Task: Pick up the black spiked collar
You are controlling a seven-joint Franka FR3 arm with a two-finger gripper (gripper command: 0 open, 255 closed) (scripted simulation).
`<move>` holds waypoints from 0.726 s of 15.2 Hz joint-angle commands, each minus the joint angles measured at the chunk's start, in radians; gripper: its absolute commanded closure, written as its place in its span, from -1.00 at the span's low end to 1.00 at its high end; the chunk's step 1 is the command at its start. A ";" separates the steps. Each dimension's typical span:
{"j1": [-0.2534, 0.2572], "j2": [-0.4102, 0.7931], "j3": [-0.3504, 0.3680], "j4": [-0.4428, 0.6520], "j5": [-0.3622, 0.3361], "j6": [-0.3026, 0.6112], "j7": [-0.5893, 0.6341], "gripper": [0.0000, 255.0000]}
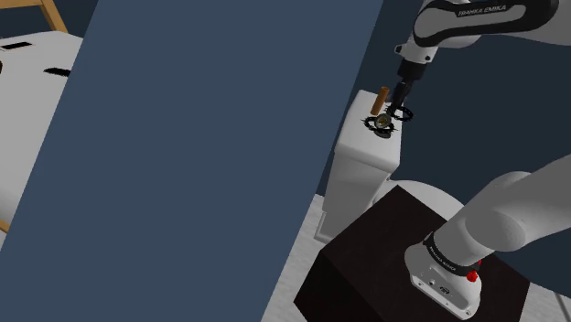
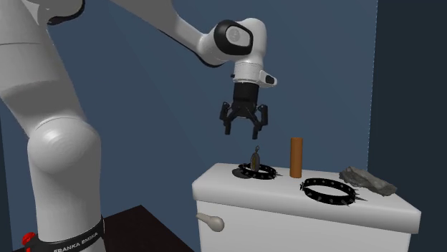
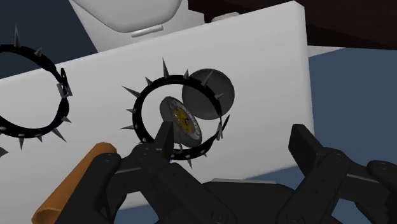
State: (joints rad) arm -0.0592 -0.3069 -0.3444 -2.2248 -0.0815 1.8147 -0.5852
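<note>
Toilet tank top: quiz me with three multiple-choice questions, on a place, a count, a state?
1. Where is the round trinket? A inside a collar; B on the floor; C in the jaws.
2. How many spiked collars lie on the tank? A one; B two; C three.
3. The jaws are: A open above a collar; B shut on a collar; C shut on nothing.
Answers: 1 A, spikes ring it. 2 B, a second collar lies beside the first. 3 A, they stand apart, holding nothing.

Toilet tank lid (image 2: 286, 195) carries, left to right in second exterior view: spiked collar (image 2: 266, 174) ringing a pendant (image 2: 256, 157), cylinder (image 2: 296, 157), second spiked collar (image 2: 309, 189), lump (image 2: 369, 181)
</note>
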 commanded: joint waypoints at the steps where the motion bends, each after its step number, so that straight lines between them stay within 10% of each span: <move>1: -0.004 0.079 -0.032 0.041 0.003 0.029 -0.059 -1.00; 11: -0.036 0.362 -0.099 0.182 0.064 0.132 -0.245 -1.00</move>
State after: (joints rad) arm -0.0925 0.0363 -0.4414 -2.0291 -0.0196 1.9414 -0.8235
